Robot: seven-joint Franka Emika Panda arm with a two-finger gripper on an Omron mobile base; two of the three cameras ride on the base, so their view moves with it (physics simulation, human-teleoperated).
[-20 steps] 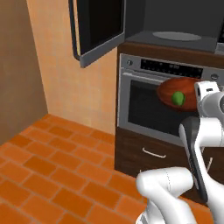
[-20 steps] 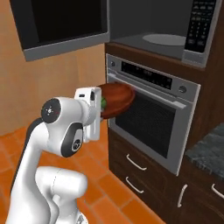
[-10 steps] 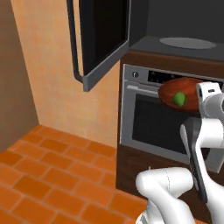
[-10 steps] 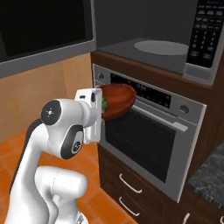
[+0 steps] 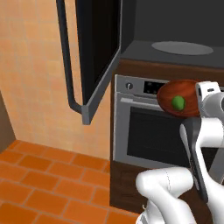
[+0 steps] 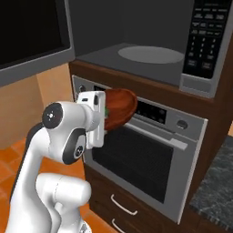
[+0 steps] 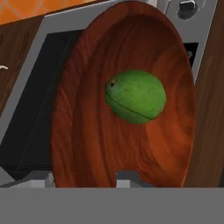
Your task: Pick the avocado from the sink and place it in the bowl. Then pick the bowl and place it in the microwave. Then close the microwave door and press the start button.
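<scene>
In front of the oven (image 6: 150, 159), jaws straddling bowl (image 7: 127, 100) rim, avocado (image 7: 135, 96) inside

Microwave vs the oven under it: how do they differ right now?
The microwave stands open, its dark cavity and round turntable exposed; the oven is shut. The microwave door swings sideways on a dark bar handle; the oven has a horizontal steel handle. The microwave sits above, the oven below. Both are built in.

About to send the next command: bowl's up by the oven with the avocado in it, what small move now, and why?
Probably lift the bowl higher. It hangs tilted in front of the oven's control strip, below the open microwave cavity floor, with the avocado inside. Level it while rising, since the gripper holds only its rim.
</scene>
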